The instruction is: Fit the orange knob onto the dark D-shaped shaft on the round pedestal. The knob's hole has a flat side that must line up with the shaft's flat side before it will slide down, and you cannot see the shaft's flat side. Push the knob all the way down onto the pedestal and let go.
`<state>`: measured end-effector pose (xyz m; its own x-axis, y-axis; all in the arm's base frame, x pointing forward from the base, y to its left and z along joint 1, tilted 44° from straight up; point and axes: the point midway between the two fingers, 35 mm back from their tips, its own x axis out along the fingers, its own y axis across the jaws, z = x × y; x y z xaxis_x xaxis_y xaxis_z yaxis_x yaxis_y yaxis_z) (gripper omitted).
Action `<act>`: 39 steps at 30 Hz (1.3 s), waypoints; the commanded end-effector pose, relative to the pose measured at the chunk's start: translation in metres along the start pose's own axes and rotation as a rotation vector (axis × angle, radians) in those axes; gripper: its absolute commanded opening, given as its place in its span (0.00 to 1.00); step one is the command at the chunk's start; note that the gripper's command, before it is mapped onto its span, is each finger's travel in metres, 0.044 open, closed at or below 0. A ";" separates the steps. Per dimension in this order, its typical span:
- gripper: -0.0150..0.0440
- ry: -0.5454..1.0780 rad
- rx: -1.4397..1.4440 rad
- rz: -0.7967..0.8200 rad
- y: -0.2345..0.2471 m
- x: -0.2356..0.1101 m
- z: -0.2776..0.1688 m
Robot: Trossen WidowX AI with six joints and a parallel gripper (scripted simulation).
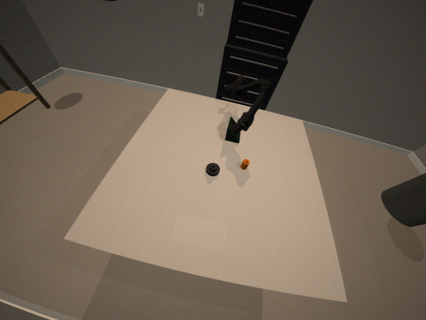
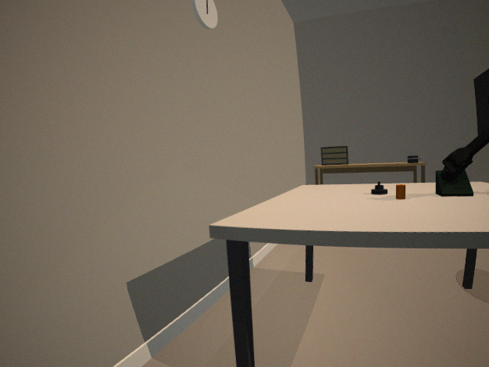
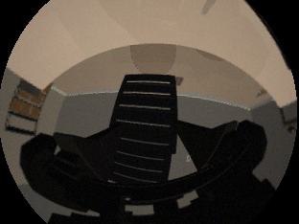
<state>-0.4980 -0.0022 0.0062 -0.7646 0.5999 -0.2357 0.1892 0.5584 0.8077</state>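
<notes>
The orange knob (image 1: 244, 163) (image 2: 400, 191) stands upright on the white table (image 1: 171, 213) (image 2: 315, 215). The black round pedestal (image 1: 212, 169) (image 2: 379, 191) stands a short way to its left in the top view, with the dark shaft (image 2: 379, 184) sticking up from its middle. Knob and pedestal are apart. My arm is folded up over its base at the table's back edge. My gripper (image 1: 229, 86) (image 3: 149, 123) is open and empty. It is high up and far behind the knob, and it points at the black shelf. It is out of view in the exterior view.
The arm's dark green base block (image 1: 232, 133) (image 2: 454, 188) sits behind the knob. A tall black shelf unit (image 1: 261, 41) (image 3: 146, 129) stands behind the table. A wooden side table (image 2: 367, 167) is at the far wall. A dark cylinder (image 1: 405, 199) is off the table's right side.
</notes>
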 end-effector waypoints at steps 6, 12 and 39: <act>1.00 0.059 -0.122 -0.082 -0.021 -0.021 -0.017; 1.00 0.255 -0.462 -0.284 -0.077 -0.092 -0.055; 1.00 1.688 -1.879 -0.625 -0.176 -0.535 0.001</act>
<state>-0.1797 -0.4138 -0.0133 -0.4052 -0.4750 -0.7811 -0.0503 -0.8415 0.5378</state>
